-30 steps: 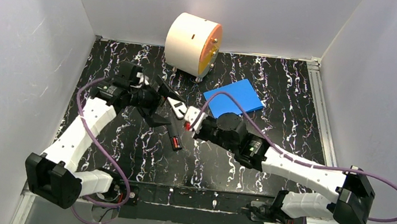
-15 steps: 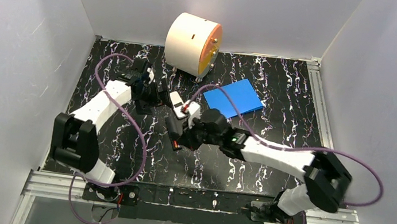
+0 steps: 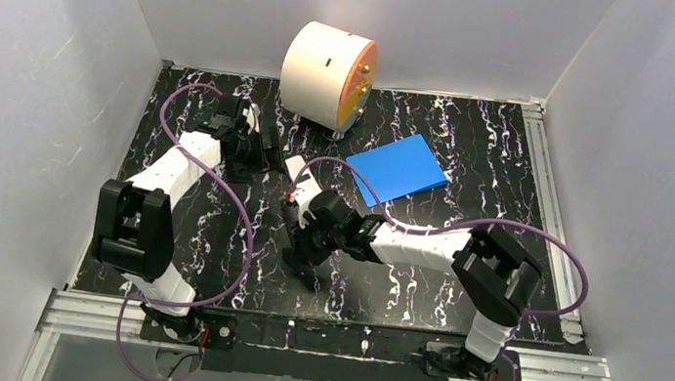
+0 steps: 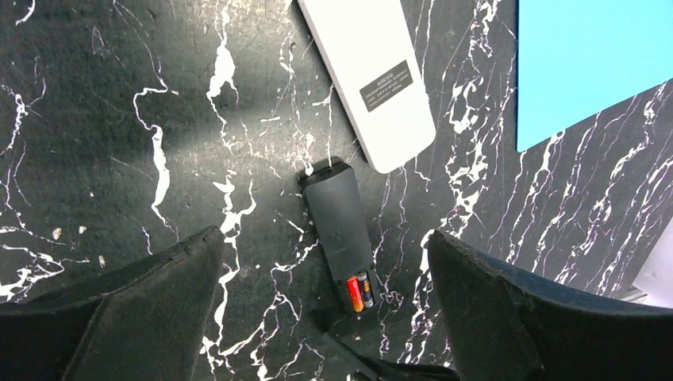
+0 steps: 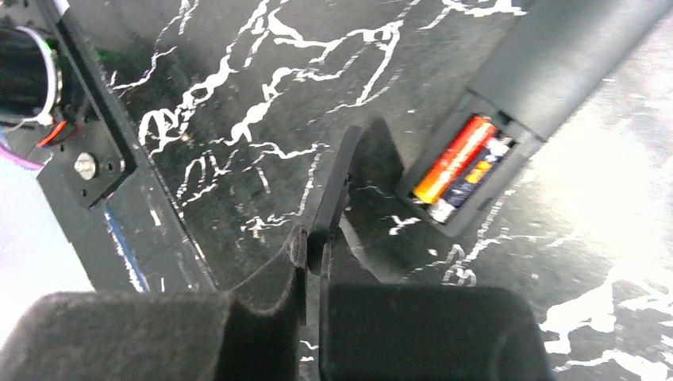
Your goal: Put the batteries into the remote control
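**Finding.** The black rectangular plastic remote control lies back-up on the black, white-veined tabletop. Its battery compartment is uncovered. Both batteries sit inside it side by side: the orange-red cylindrical battery and the dark blue cylindrical battery. Loading itself appears done, but the lid is off.

**Right gripper**. It is pinched tight on one edge of a thin, flat black plastic cover. The cover is seen edge-on, just beside the remote's open end and apart from it. Whether it touches the tabletop cannot be told.

**Left gripper**. Its jaws are spread wide and hold nothing, poised off to the left of the remote.

**Risks, as judged:**
- The hold on the cover is a narrow edge pinch, so the cover may pivot or slip when pressed against the remote.
- Nothing steadies the remote. A push from the cover could slide it toward the white rectangular plastic remote just beyond its closed end.
- A skewed cover could catch a battery and lift it out of its seat.
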